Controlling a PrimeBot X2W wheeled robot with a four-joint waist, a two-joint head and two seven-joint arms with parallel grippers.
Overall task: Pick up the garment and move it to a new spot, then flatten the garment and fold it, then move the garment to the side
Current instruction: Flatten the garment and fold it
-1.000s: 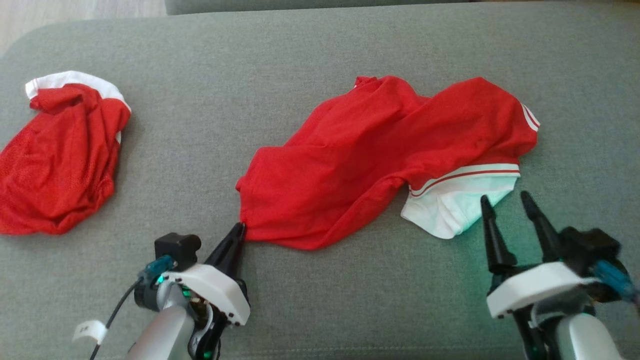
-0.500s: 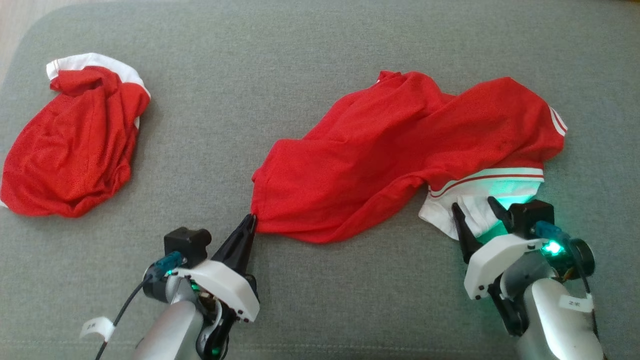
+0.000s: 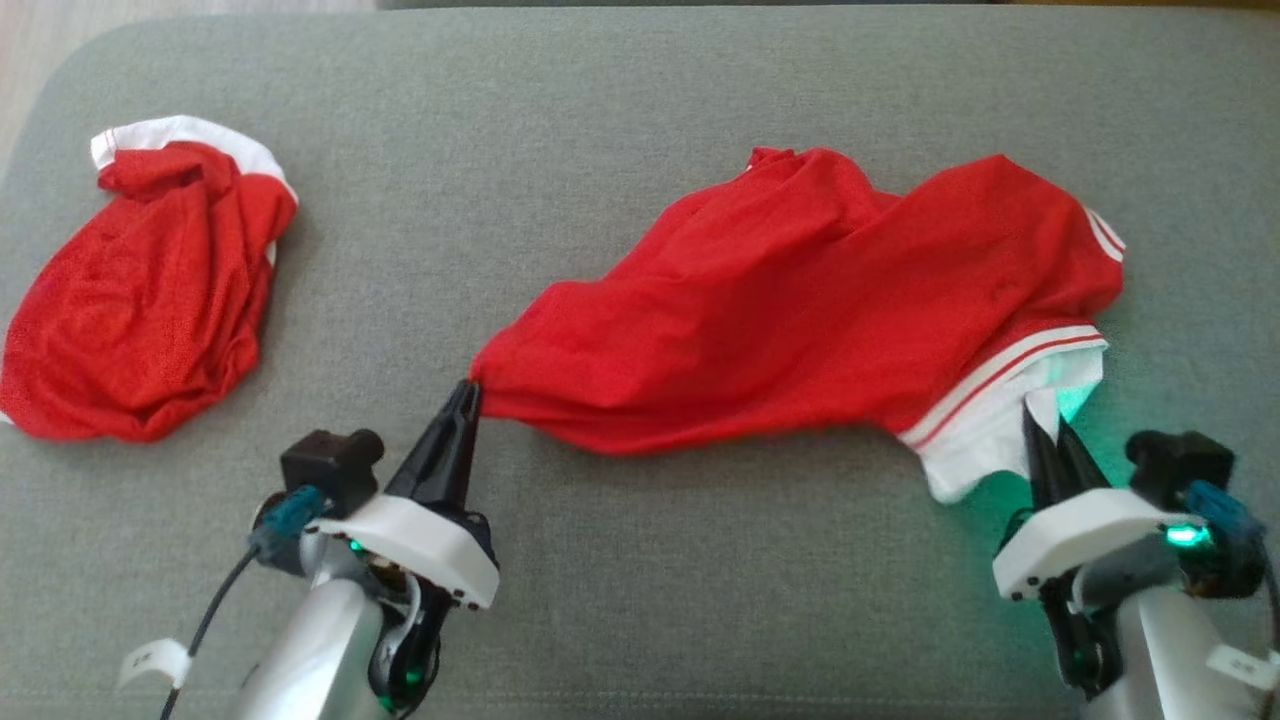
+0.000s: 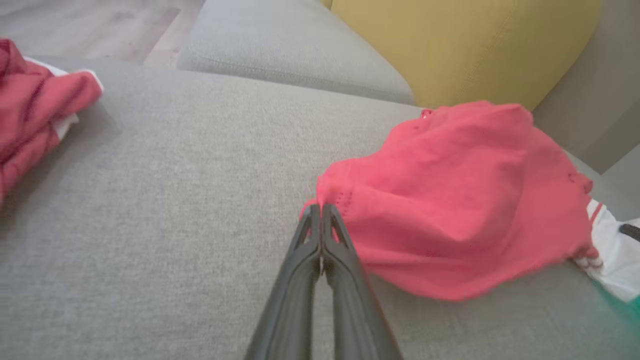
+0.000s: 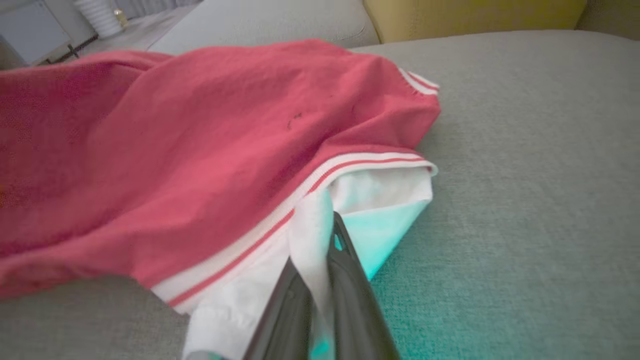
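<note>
Since a second ago my right gripper (image 3: 1042, 420) has gone from spread fingers just short of the cloth to pinched tight on the white panel (image 3: 975, 455) of the red jersey (image 3: 800, 300). The near edge of the jersey still sags in a loose curve between my two grippers.

Working from the left: a crumpled red garment (image 3: 140, 300) with a white band lies by itself at the far left of the grey sofa seat (image 3: 640, 90), well apart from everything else. Next comes my left gripper (image 3: 468, 392), fingers pressed together on the jersey's left corner. The wrist view shows the red fabric bunched right at the fingertips of the left gripper (image 4: 320, 207). From that corner the jersey spreads up and to the right across the middle of the seat, and its red-striped white trim ends at the lower right. There, in the right wrist view, a fold of the white panel (image 5: 310, 225) sits clamped between the fingers of the right gripper (image 5: 325, 235), lit green from below. A yellow cushion (image 4: 465, 45) stands behind the seat.
</note>
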